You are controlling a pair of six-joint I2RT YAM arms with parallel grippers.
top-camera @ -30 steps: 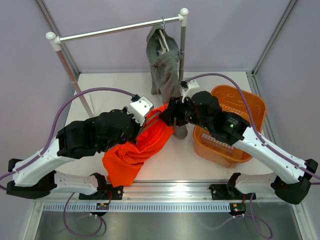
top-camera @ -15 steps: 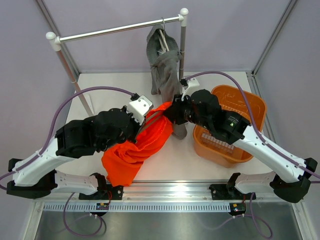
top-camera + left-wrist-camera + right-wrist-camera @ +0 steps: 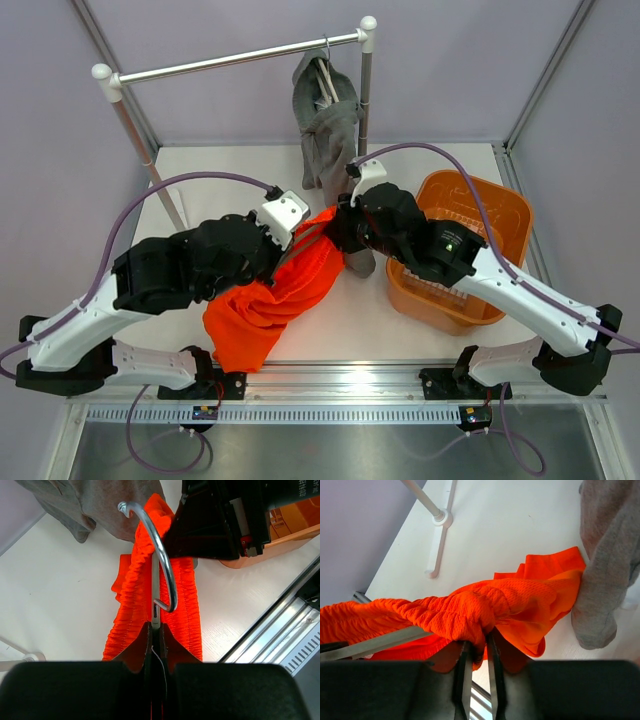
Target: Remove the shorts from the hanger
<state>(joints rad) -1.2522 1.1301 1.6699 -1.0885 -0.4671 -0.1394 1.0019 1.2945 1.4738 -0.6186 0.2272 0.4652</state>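
Observation:
The orange-red shorts hang on a metal hanger, slumping onto the table between the arms. My left gripper is shut on the stem of the hanger's hook, with the ribbed orange waistband running beneath. My right gripper has its jaws shut on a bunched fold of that waistband, beside the hanger's grey bar. In the top view both grippers meet at the shorts' upper end, left and right. The grey shorts hang from a second hanger on the rail.
A clothes rail on two poles spans the back of the table; one foot of it stands at the left. An orange basket sits at the right under my right arm. The grey shorts dangle close to my right gripper.
My right gripper has closed from wide open onto the orange waistband, and the right arm has shifted a little left toward the left gripper. The left gripper kept its hold.

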